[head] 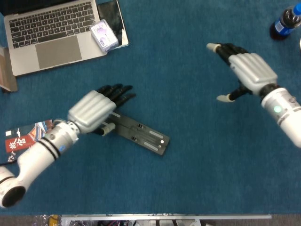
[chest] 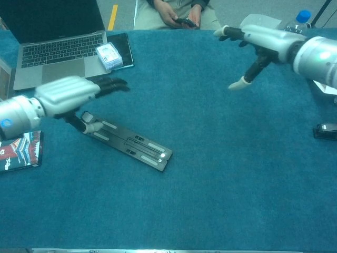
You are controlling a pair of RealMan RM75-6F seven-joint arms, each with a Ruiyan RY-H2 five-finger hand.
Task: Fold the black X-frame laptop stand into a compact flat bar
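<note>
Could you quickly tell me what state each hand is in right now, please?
Left hand: open, fingers extended, holding nothing, above the laptop stand.
Right hand: open, empty, raised over the table.

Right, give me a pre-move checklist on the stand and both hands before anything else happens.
1. Laptop stand folded to a flat bar on the table: ok.
2. Left hand free of the stand: ok, fingers spread, nothing held; its thumb sits close to the bar's end, contact cannot tell.
3. Right hand clear of the stand: ok, open in the air, far off.
4. Laptop and small box away from the stand: ok.
5. Stand fully latched: cannot tell.
</note>
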